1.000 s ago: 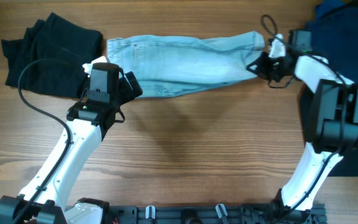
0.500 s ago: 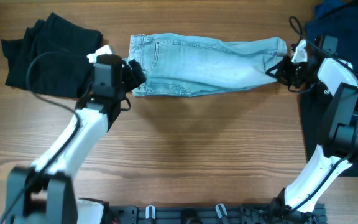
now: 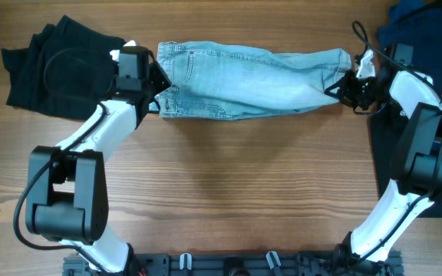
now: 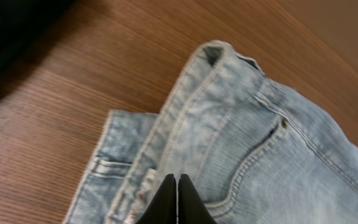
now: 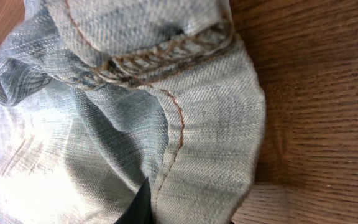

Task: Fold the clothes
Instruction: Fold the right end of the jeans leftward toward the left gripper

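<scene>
The light-blue denim shorts lie stretched sideways across the far part of the table, waistband to the left. My left gripper is at the waistband's left end. In the left wrist view its black fingertips are pressed together over the folded waistband and front pocket seam of the shorts, and no cloth shows between them. My right gripper is shut on the bunched leg hem at the right end. In the right wrist view denim wraps over the gripper; only one dark finger shows.
A black garment lies crumpled at the far left, just behind the left arm, and shows dark in a corner of the left wrist view. A dark navy garment covers the right edge of the wooden table.
The shorts slid to the right, pulled by the right gripper. The left gripper moved down to the waistband's left end and went from wide open to shut.
</scene>
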Controlling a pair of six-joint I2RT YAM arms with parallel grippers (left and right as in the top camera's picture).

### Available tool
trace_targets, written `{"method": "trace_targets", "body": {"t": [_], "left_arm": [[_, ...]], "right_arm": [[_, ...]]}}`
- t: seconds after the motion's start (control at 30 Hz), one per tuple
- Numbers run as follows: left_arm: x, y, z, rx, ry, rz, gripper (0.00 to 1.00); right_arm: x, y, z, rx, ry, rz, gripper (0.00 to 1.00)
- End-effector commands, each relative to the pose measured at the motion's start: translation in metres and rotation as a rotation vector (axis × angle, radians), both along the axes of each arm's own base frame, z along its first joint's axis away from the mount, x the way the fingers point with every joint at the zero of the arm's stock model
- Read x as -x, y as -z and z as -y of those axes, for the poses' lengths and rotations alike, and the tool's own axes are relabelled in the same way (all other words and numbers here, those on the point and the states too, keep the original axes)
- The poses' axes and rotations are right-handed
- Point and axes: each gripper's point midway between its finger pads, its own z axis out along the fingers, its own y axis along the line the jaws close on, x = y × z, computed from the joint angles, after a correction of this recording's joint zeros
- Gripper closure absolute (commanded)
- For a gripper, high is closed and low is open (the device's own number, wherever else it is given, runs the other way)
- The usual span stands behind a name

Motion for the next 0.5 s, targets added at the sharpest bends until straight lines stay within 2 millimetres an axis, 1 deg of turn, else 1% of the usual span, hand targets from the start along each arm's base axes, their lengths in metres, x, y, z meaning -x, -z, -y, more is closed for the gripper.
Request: {"method": "trace_targets", "body": {"t": [0.0,0.07,0.17,0.23,0.33,0.4,0.47], "left_arm": [[0.000,0.013,0.003,0.049,-0.032,-0.040,0.96],[0.002,0.025,0.006,0.059,-0.024,-0.068,0.96],[0.003,0.037,0.017,0.104,0.020,-0.092,0.96],[0.002,0.038,0.017,0.106,0.022,-0.093,0.96],[0.003,0.040,0.014,0.105,0.015,-0.099,0.96],[0.007,0.048,0.012,0.102,0.011,-0.126,0.96],[0.010,0.058,0.013,0.101,0.012,-0.154,0.96]], "right_arm": [[-0.005,-0.019,-0.007,-0.001,-0.032,0.059,0.96],[-0.005,-0.024,-0.007,0.003,-0.034,0.070,0.96],[-0.007,-0.036,-0.006,0.011,-0.035,0.096,0.96],[-0.008,-0.042,-0.006,0.016,-0.035,0.111,0.96],[-0.008,-0.044,-0.006,0.016,-0.035,0.114,0.96],[-0.007,-0.045,-0.007,0.012,-0.036,0.113,0.96],[-0.006,-0.051,-0.013,-0.007,-0.057,0.129,0.96]]}}
